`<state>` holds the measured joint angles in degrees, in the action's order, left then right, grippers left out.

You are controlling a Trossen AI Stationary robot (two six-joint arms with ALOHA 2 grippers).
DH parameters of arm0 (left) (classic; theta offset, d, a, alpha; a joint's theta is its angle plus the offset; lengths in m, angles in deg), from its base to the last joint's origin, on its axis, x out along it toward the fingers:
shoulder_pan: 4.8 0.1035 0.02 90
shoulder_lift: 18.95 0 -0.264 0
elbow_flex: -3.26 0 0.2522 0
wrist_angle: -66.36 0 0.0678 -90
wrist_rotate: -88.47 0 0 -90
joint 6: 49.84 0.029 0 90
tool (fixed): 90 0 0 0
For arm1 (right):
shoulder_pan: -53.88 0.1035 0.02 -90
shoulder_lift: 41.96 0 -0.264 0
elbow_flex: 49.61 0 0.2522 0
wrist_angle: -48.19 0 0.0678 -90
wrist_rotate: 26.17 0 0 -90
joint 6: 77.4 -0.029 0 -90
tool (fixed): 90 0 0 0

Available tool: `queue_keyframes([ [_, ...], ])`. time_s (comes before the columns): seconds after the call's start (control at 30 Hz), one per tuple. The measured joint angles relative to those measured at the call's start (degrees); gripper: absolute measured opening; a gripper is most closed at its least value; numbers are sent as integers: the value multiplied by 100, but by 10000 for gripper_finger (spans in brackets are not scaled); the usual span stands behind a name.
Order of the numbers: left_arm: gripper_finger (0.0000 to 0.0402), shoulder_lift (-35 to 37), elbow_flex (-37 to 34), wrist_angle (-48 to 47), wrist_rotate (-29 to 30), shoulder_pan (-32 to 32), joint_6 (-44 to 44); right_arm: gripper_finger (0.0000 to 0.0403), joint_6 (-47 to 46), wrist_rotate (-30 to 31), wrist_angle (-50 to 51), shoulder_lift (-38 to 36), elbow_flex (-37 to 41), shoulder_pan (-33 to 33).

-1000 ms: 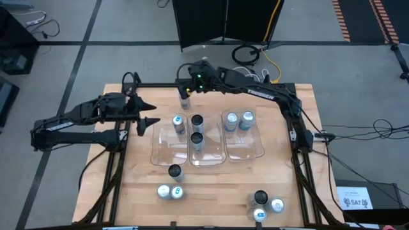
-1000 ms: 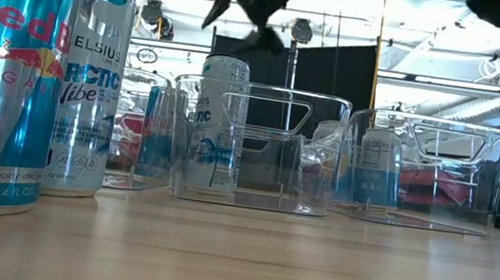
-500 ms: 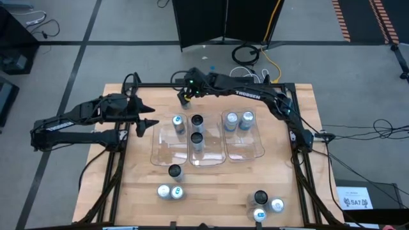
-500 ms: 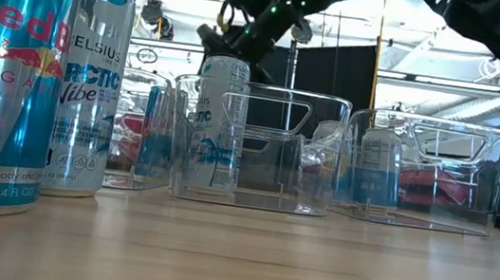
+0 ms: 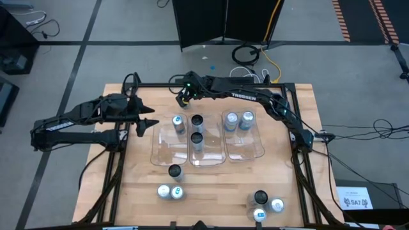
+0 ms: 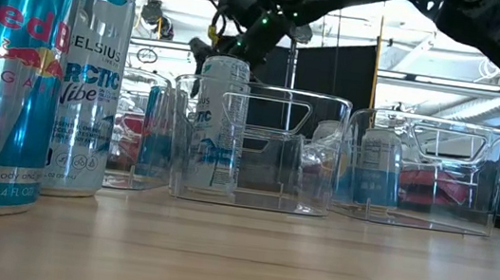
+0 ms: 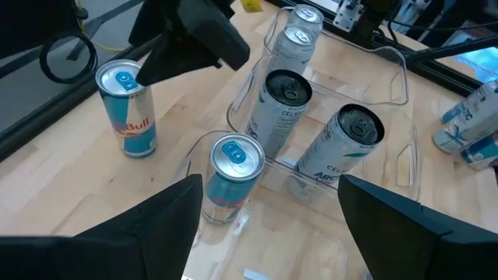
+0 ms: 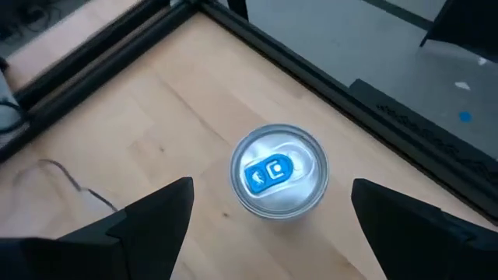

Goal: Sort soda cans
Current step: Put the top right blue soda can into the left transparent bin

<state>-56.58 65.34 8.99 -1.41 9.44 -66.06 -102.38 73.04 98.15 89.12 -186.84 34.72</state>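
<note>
Since a moment ago, the right gripper point(image 5: 181, 99) has come down lower and now hangs over a lone silver can with a blue-marked top point(image 8: 278, 177) that stands upright on the bare light wooden table point(image 5: 281, 172), just behind the trays. Its two dark fingers point(image 8: 148, 222) are spread wide on either side of the can without touching it, and nothing is held.

On the left side of the table the left gripper point(image 5: 148, 123) waits, pointing toward the trays, its fingers point(image 7: 159, 218) also parted and empty.

Three clear rectangular plastic trays sit side by side at the middle of the table. In the left tray point(image 5: 163, 153) stands one blue-topped silver can point(image 5: 178, 124). Two dark-topped cans point(image 5: 197, 130) stand one behind the other in the middle tray point(image 5: 211, 156). Two silver-topped cans point(image 5: 238, 121) stand next to each other at the back of the right tray point(image 5: 252, 150).

Loose cans remain on the front part of the table. One dark-topped can point(image 5: 175, 171) stands just in front of the left tray. Closer to the front edge, two cans with blue-marked tops point(image 5: 170, 191) stand touching. Near the front right, three more cans point(image 5: 265, 206) cluster together: one dark-topped and two silver ones.

From table height, a blue and silver Red Bull can point(image 6: 5, 72) and a white Celsius can point(image 6: 90, 92) loom close on the left.
</note>
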Motion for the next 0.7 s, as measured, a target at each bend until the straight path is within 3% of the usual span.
queue_keyframes([
  [0.17,309,2,0,-25,0,0,-5,341,238,452,-12,-7,-1,4],
  [0.7,309,-18,0,16,2,0,-8,341,633,394,193,-27,-1,30],
])
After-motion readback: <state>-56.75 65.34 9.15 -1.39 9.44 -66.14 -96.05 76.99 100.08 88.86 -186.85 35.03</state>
